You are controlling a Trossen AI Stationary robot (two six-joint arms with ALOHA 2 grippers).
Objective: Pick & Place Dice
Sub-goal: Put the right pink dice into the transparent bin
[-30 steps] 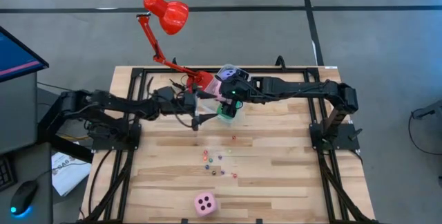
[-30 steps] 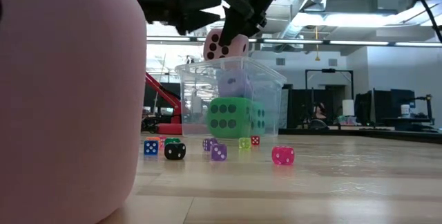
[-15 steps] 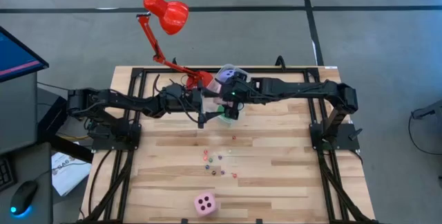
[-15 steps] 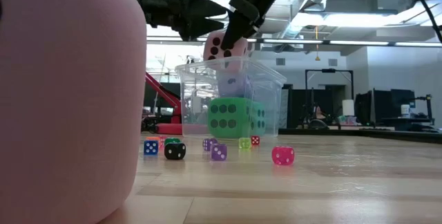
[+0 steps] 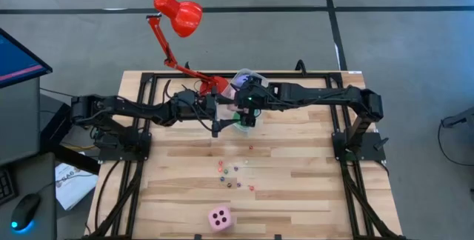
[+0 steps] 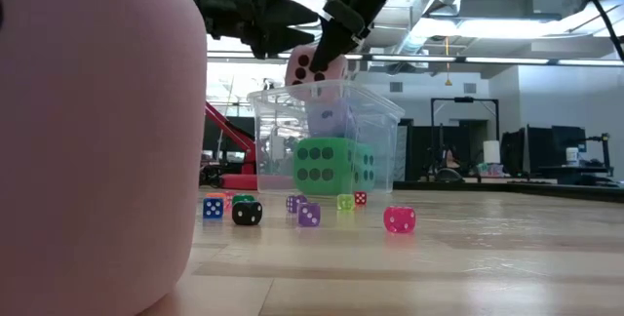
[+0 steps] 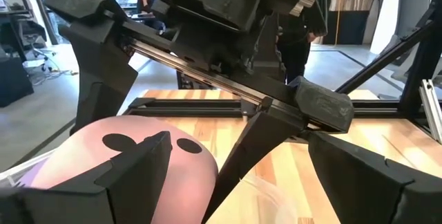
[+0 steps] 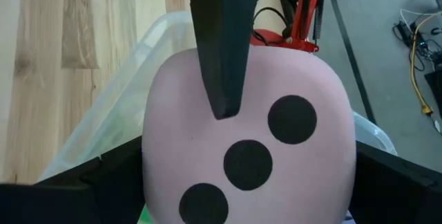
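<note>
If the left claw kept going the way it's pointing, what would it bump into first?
Probably the pink die that the right gripper holds above the tub; the left gripper, open, points straight at it, though depth is unclear.

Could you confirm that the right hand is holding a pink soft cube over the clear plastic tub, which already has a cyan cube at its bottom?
Nearly right: the cube at the bottom of the clear plastic tub is a green soft cube, not cyan, as the low view shows. The right hand does hold the pink soft cube over the tub.

Both arms meet mid-table, left gripper (image 5: pixel 215 127) jaws spread.
</note>
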